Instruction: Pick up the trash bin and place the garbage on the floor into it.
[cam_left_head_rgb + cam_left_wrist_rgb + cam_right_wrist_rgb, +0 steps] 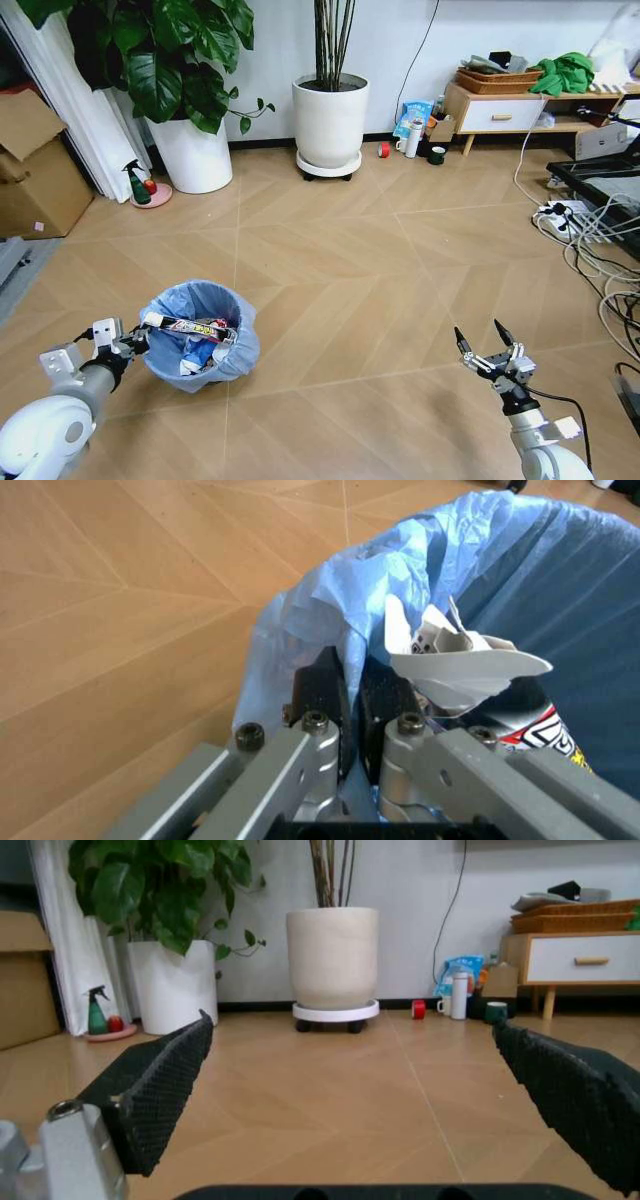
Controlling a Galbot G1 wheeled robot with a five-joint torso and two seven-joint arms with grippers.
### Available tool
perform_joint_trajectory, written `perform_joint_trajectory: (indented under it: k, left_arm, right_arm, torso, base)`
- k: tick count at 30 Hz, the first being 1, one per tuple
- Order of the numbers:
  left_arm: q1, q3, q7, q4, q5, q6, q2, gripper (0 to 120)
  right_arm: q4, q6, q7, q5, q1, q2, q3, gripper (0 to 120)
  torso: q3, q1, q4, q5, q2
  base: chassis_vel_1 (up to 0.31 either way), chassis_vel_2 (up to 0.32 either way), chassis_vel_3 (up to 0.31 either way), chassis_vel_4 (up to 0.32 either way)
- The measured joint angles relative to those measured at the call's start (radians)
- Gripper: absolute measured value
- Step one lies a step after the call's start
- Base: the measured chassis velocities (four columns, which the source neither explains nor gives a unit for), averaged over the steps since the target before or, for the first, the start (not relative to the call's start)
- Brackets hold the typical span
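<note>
The trash bin (203, 352) hangs above the floor (350, 260) at the front left, lined with a light-blue bag (330, 607) folded over its rim. Garbage lies inside it: a long printed wrapper (190, 325) across the top and a crumpled white piece (462, 662). My left gripper (140, 340) is shut on the bin's near rim, with its black pads (322, 690) pinching the bag and rim. At the front right, my right gripper (482, 343) hovers low over bare floor. It is open, and its ribbed fingers (160, 1080) are spread wide with nothing between them.
Two white planters (330, 120) (192, 152) stand by the back wall, a spray bottle on a pink dish (142, 187) to their left. A blue bag, white bottle, mug and small red item (384, 149) sit by the wooden cabinet (500, 112). Cables and a power strip (565, 215) lie at right, cardboard boxes (35, 170) at left.
</note>
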Motion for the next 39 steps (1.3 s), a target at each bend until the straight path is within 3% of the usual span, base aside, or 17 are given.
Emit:
perform_joint_trajectory:
  k: [39]
  left_arm:
    - [0.0,-0.002,-0.002,-0.01,-0.008,0.0,-0.001,0]
  right_arm:
    - [0.013,0.013,-0.016,-0.014,-0.017,0.005,0.025,100]
  torso:
    - [0.0,0.0,-0.0002,0.0001,0.0]
  base:
    - [0.12,-0.106,-0.12,0.101]
